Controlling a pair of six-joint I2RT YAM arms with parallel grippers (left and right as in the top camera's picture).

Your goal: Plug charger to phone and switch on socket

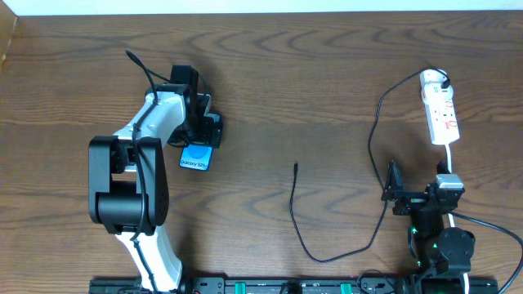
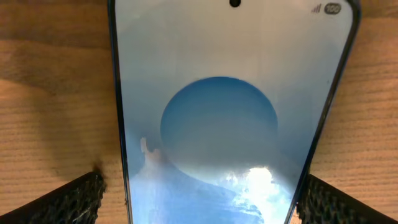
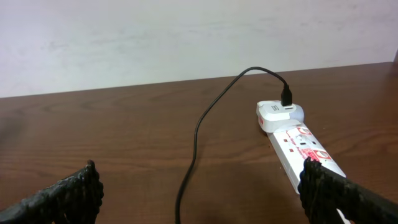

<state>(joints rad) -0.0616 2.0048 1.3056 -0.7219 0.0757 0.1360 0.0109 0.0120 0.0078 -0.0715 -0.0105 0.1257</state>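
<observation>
Left hand (image 1: 198,132) sits over the phone (image 1: 196,158), which lies flat on the table (image 1: 327,57) between its fingers (image 2: 68,200). The jaws straddle it, released: a strip of wood shows between one pad and the phone's edge, while the other pad is right at the edge. Right hand (image 3: 200,177) is spread wide and holds nothing. The socket (image 3: 308,152) lies on the table ahead of it and to its right. The charger (image 1: 292,200) runs from the far end of the socket, past the right hand's left side, and loops out toward the left hand. Its connector tip (image 1: 295,167) lies free on the table, well apart from both hands and from the phone. Handling, as a judgement: the cable is light and limp, so pinch it just behind the tip, where it is stiff enough to aim. The phone is rigid and glassy-smooth and likely to skid, so grip its long edges, not the screen. The overhead view alone shows the loop and free tip. The right wrist view alone shows the black plug (image 3: 286,98) seated in a white adapter (image 3: 277,115) at the socket. The left wrist view alone shows the gap at the phone's edge.
</observation>
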